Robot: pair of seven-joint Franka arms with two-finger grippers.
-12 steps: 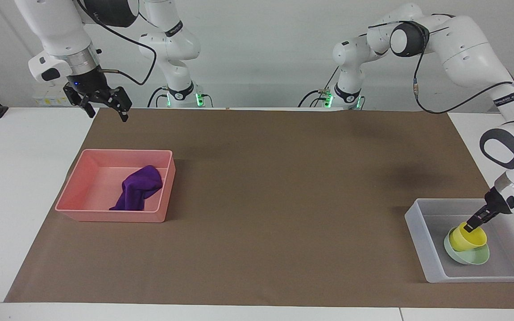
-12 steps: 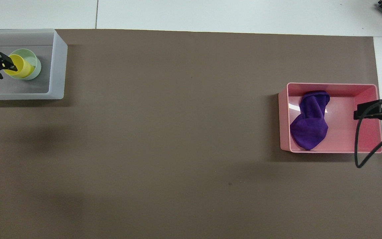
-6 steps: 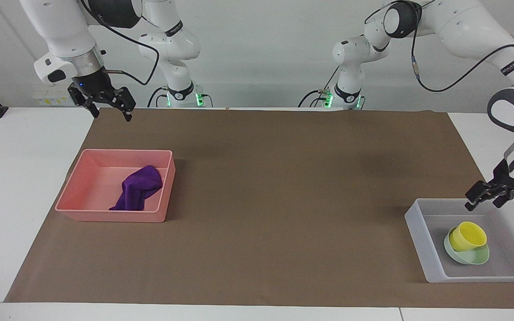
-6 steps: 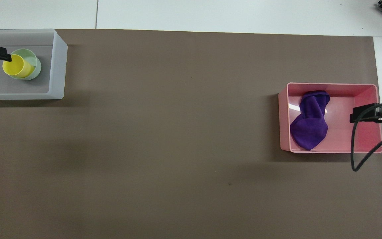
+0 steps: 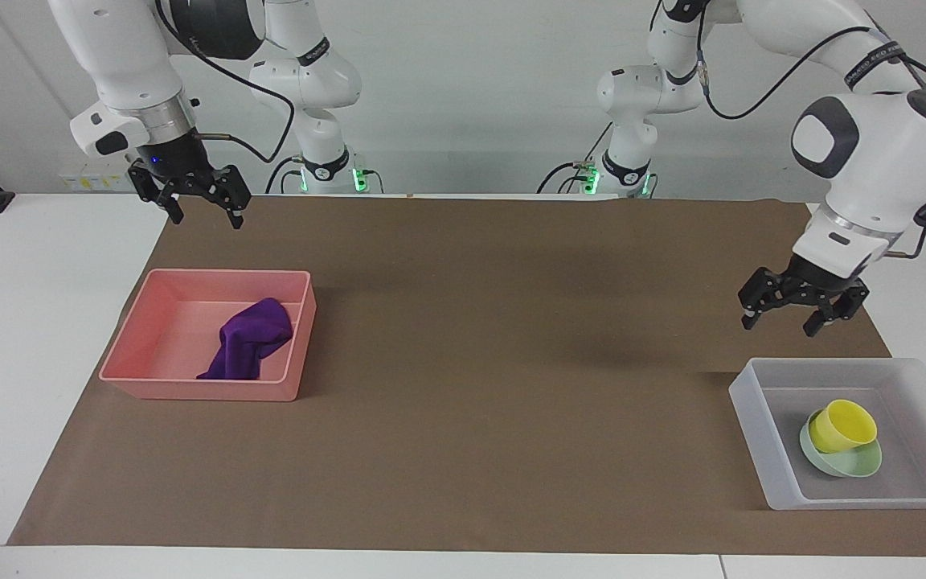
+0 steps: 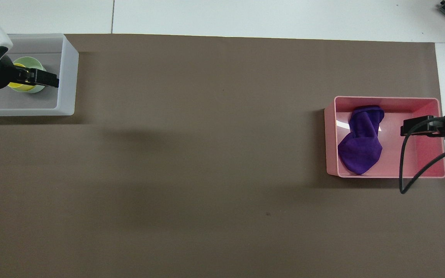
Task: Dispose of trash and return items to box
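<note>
Yellow cup point(image 5: 842, 425) apparently tilted in bowl point(image 5: 849, 461); left claw point(image 5: 789, 320), right claw point(image 5: 207, 215) gape empty.

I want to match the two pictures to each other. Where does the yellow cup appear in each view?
Facing view: the yellow cup lies tilted in the green bowl, inside the whitish box at the lower right.
Overhead view: the cup is at the upper left in the same box, partly covered by the raised left tool.
Shared landmark: the pink tray holding the purple cloth.
</note>
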